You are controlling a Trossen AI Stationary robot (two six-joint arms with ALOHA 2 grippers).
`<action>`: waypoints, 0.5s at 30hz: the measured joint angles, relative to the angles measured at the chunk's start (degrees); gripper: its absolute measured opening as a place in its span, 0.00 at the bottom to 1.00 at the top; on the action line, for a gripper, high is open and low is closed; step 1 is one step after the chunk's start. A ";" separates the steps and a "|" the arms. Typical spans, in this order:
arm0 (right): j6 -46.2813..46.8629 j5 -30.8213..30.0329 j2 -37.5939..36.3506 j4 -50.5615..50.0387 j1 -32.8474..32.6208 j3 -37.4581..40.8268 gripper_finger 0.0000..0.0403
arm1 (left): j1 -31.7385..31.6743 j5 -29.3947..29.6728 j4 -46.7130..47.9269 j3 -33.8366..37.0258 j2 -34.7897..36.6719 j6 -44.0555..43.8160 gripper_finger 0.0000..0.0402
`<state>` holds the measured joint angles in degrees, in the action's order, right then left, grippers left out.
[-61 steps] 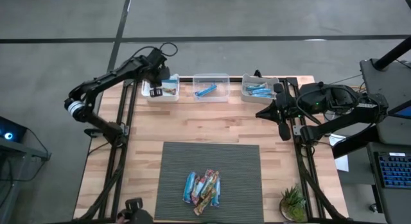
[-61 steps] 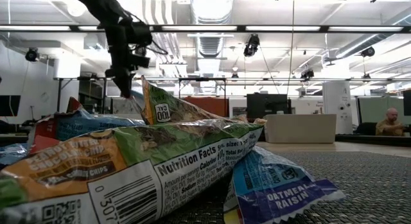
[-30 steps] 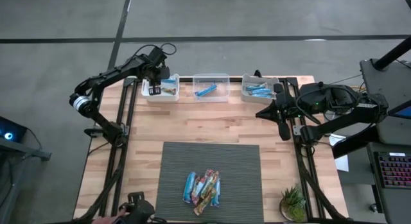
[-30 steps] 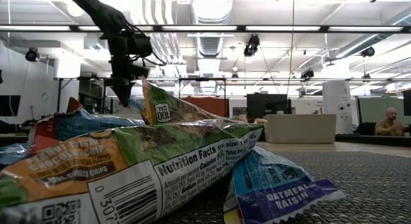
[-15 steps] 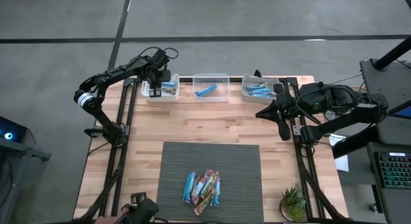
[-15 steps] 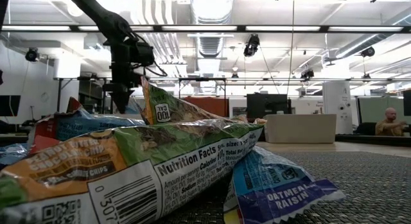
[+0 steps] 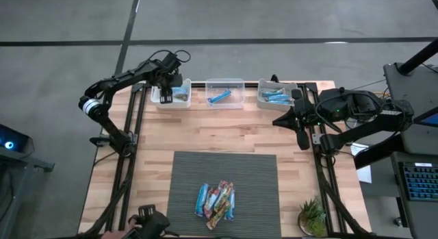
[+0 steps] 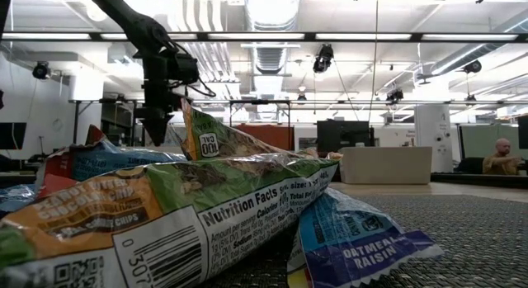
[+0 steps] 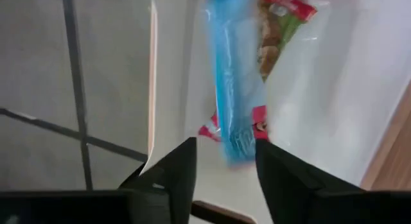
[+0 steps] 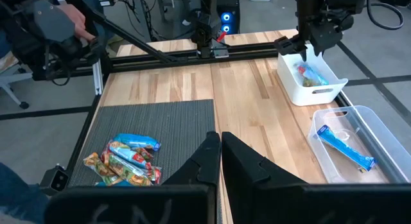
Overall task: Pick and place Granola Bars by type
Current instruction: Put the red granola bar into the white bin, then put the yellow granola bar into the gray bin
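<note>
Left gripper (image 7: 166, 96): held over the white bin (image 7: 179, 103) at the upper left of the high view; fingers apart, a blue bar (image 9: 230, 89) seen just past them.
Right gripper (image 10: 219, 147): parked at the right; fingers together.
Granola Bars (image 7: 216, 200): piled on the grey ribbed mat (image 7: 253, 177), bottom middle.
Risk: the slippery foil bar could be caught on a finger and dragged out.

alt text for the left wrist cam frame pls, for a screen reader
The left pincer, fingers apart, hangs over a white bin with a light blue granola bar lying just beyond its tips. A green and red bar lies in the bin beside the blue one, and grey floor shows past the bin's edge.
</note>
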<state>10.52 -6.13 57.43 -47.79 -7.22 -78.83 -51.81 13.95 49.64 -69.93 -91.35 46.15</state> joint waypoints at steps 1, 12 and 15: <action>0.00 0.00 0.00 0.00 0.00 0.00 0.02 | 0.00 0.52 0.01 0.00 0.00 -0.02 0.37; 0.00 0.00 0.00 0.00 0.00 0.00 0.02 | 0.80 5.73 0.29 0.00 0.00 0.72 0.42; 0.00 0.00 0.00 0.00 0.00 0.00 0.02 | 1.60 5.84 1.21 0.00 0.00 0.68 0.42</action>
<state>10.52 -6.13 57.43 -47.79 -7.22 -78.83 -50.21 19.79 50.85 -69.93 -91.35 46.83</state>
